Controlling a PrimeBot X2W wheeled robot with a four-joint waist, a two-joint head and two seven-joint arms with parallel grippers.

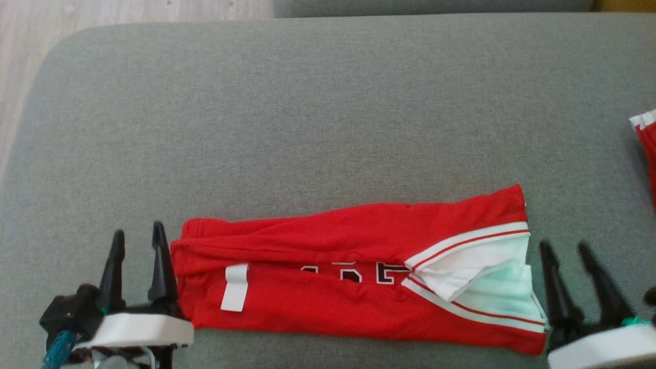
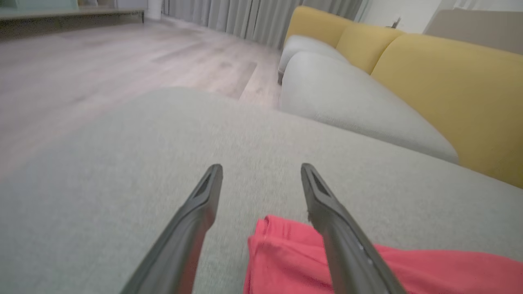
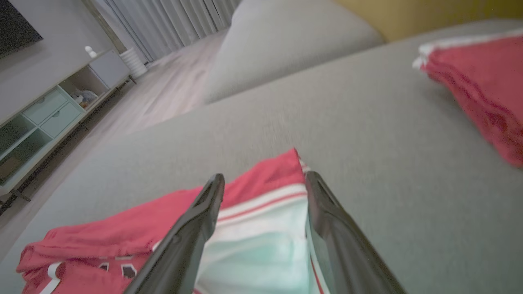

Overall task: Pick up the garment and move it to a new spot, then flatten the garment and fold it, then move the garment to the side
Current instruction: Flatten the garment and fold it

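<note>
A red garment (image 1: 333,241) with white trim and dark lettering lies folded into a long strip on the grey cushion (image 1: 307,102), towards its front. My left gripper (image 1: 138,229) stands open just off the strip's left end, fingers apart and holding nothing. In the left wrist view the garment's red corner (image 2: 286,257) lies under the open left gripper (image 2: 261,167), by one finger. My right gripper (image 1: 565,246) is open just past the right end. In the right wrist view the open right gripper (image 3: 264,175) hovers over the garment's white-striped end (image 3: 261,237).
Another red and white cloth (image 1: 648,148) lies at the cushion's right edge, and appears in the right wrist view as a red cloth (image 3: 482,81). Wooden floor (image 1: 102,10) lies beyond the far left corner. More grey cushions and yellow backrests (image 2: 449,85) stand behind.
</note>
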